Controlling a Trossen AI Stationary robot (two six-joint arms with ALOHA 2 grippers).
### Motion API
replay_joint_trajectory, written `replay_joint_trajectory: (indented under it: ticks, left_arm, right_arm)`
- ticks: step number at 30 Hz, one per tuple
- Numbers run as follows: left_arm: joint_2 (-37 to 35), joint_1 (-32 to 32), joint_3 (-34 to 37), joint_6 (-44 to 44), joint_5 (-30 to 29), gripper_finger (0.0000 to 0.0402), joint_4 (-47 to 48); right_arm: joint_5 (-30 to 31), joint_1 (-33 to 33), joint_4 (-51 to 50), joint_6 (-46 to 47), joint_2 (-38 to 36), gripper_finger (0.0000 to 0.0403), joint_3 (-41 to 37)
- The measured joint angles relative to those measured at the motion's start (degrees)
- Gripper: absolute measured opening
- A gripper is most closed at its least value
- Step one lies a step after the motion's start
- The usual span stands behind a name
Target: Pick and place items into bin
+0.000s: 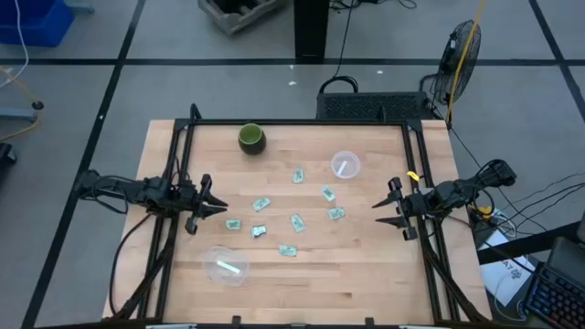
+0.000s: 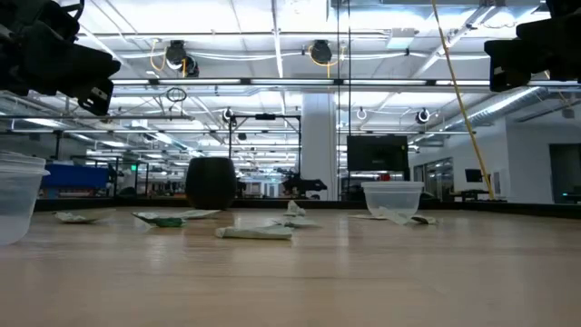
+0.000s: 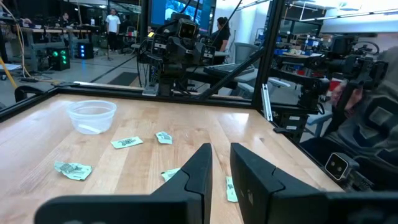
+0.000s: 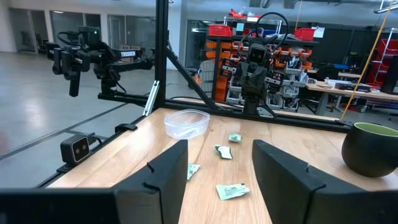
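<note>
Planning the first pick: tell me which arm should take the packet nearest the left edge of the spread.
Left, probably. The left gripper hovers open just beside that packet, with a clear cup close by. The right gripper, also open, waits across the table, nearer other packets.

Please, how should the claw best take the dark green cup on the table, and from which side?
The dark green cup stands upright, mouth open upward. Probably best to come straight down from above and pinch its rim wall, one finger inside, one outside. The left claw is nearer to it.
</note>
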State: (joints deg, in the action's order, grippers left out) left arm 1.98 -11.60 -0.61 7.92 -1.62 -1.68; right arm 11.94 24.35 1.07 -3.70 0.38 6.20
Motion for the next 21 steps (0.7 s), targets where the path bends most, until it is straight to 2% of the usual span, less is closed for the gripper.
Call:
replay_joint_trajectory:
  ticks: [8,16,21]
  left_arm:
    - [0.00,0.02,-0.01,0.00,0.01,0.0060,-0.01]
    - [-0.01,0.02,0.01,0.00,0.00,0.0060,-0.01]
    - [0.00,0.02,0.01,0.00,0.01,0.0061,0.01]
  right_arm:
    - [0.00,0.00,0.65,0.00,0.02,0.0171,-0.01]
    - [-0.17,0.01,10.30,0.02,0.00,0.0171,0.01]
    - [-1.94,0.04,11.36,0.05,0.04,0.0171,0.04]
